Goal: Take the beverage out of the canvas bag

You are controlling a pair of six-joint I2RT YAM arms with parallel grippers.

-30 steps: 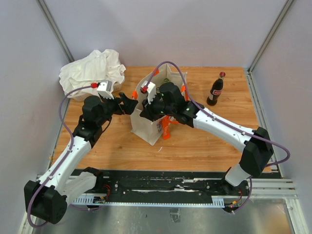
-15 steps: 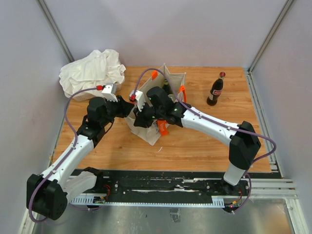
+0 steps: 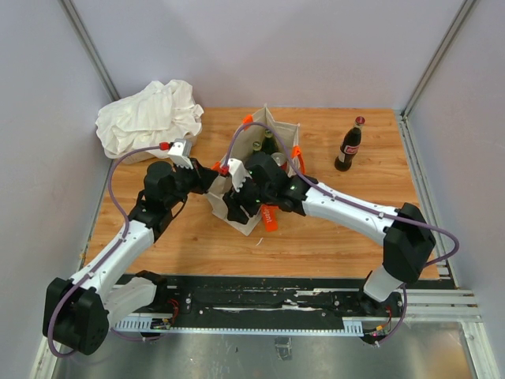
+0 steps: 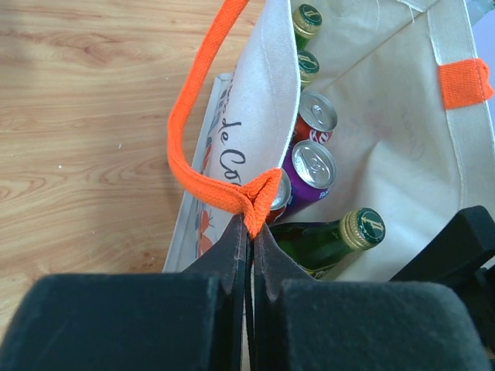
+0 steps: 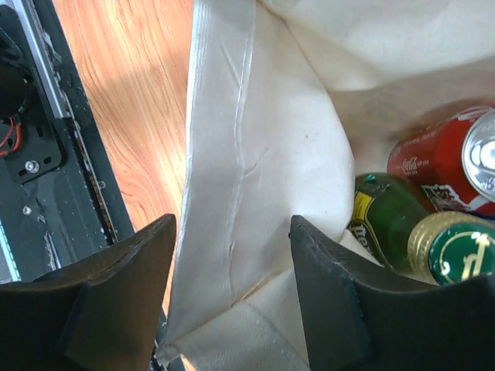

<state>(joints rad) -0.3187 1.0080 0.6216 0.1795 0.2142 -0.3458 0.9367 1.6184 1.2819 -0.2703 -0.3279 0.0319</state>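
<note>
Left tool [image 4: 249, 229] newly clamped on handle [image 4: 177, 141], right tool [image 5: 230, 232] apart astride canvas bag [image 5: 255, 154] wall

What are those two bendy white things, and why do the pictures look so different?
They are robot arms, a left arm and a right arm. Each ends in a two-finger pincher called a gripper. One picture looks down from above at a wooden table. The other two come from small cameras on the arms' wrists, so you see the black fingers up close.

On the table stand a canvas bag, a cola bottle and a heap of white cloth. Inside the bag are drink cans and green bottles.

The left gripper is shut, pinching the bag's orange handle. The right gripper is open, with the bag's wall between its fingers. It holds nothing.
</note>
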